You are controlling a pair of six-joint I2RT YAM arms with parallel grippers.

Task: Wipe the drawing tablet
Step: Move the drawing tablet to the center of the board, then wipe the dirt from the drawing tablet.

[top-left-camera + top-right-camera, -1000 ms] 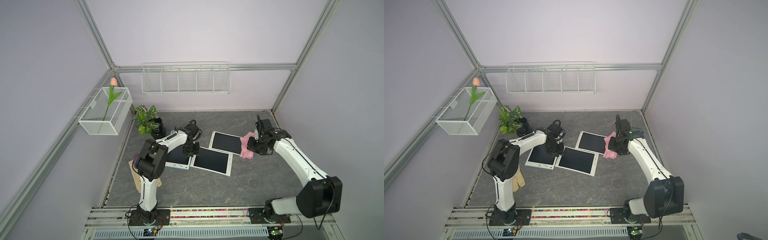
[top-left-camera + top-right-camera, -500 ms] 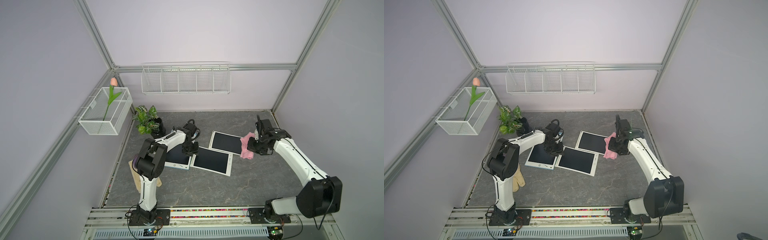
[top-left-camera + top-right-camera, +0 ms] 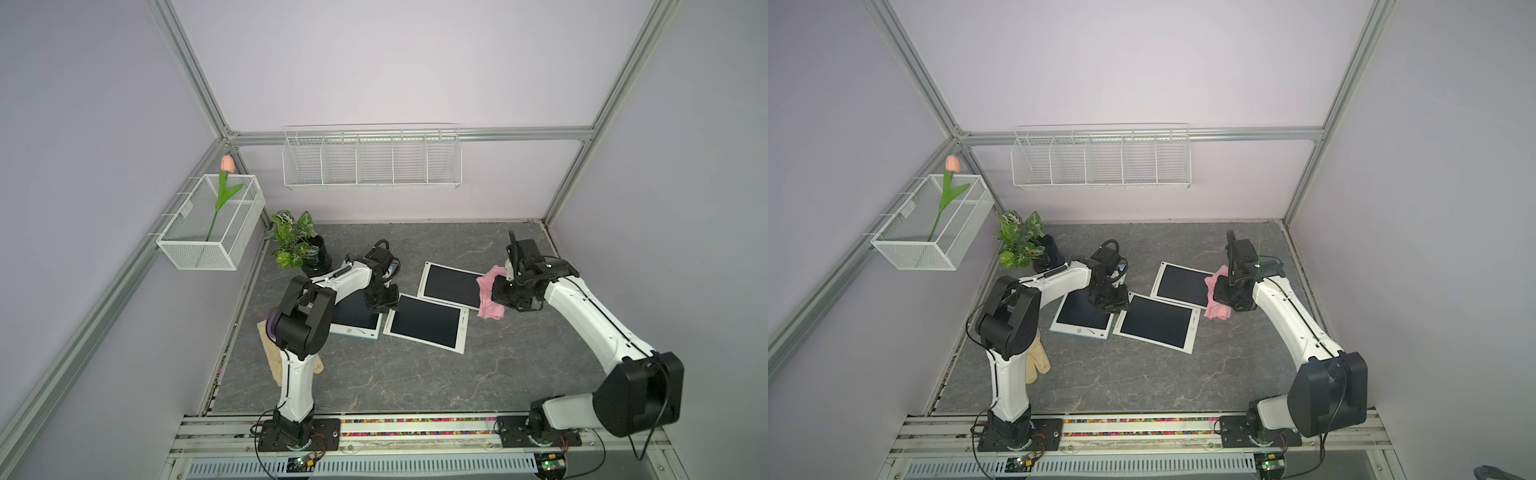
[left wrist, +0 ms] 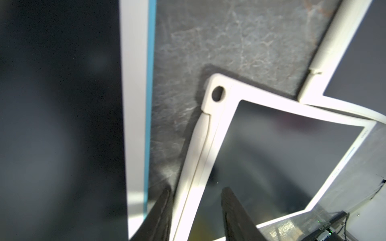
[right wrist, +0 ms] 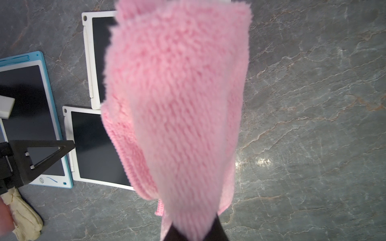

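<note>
Wiping looks barely under way, judging by the layout. Three tablets lie flat at frame centre in both top views: a blue-edged tablet [image 3: 353, 316] at left, a middle white tablet [image 3: 426, 322], and a far white tablet [image 3: 451, 280] up and to the right, its lower edge touching the middle one. All three screens read dark and I see no marks on them, so I can't tell whether any has been wiped. The pink cloth [image 3: 486, 299] is not on a screen. It hangs right of centre, just off the right end of the far white tablet, pinched in the closed right gripper [image 3: 500, 291]. Whether its lower end touches the table [image 3: 415, 382] I can't tell. What's left is to bring the cloth onto a screen and stroke across it. The right arm reaches in from lower right, elbow bent, wrist tipped down. The left arm folds in from lower left, its wrist pointing down at the upper left corner of the middle white tablet. The left gripper [image 4: 196, 191] has its jaws apart, straddling that tablet's white edge. It is probably bracing the tablet, and I can't confirm firm contact.
</note>
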